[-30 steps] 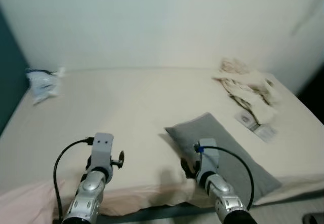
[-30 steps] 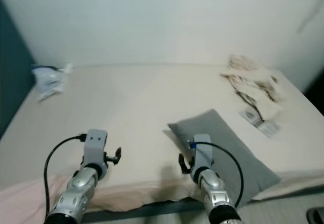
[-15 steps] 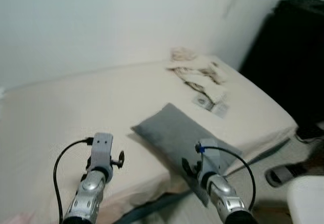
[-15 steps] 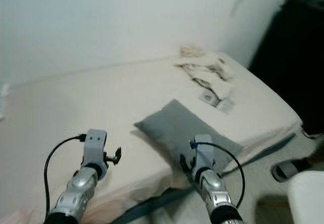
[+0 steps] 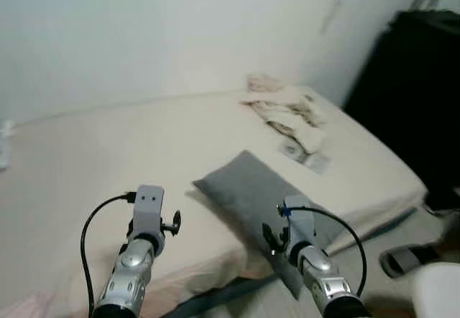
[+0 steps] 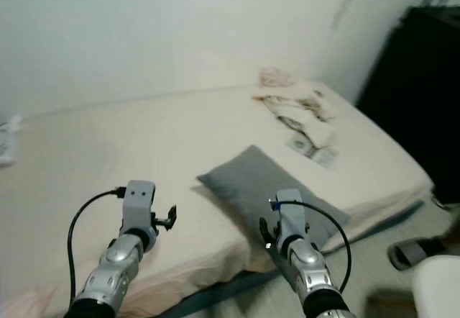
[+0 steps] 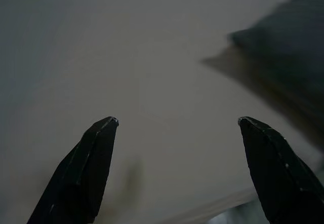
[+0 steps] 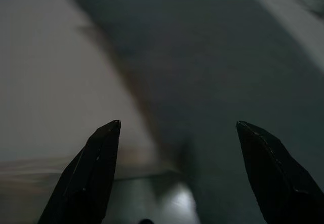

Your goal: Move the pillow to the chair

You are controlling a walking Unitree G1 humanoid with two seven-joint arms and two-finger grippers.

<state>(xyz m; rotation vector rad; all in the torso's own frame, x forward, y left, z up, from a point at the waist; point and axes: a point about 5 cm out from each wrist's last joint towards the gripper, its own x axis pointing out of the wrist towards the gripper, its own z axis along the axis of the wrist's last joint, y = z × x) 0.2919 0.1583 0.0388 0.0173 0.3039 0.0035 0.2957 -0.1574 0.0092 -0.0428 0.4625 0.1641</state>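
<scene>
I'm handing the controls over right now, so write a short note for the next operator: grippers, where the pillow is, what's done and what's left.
Left gripper: open, holding nothing, above the bare sheet of the bed.
Right gripper: open, holding nothing, pointed at the near end of the pillow.
Pillow: grey, lying flat at the bed's near edge, with one corner hanging over the side.
Done: robot stands at the bed; nothing grasped.
Left: grip the pillow, lift it, carry it to the chair. A white object, low on the robot's right, may be the chair; I cannot tell.
</scene>
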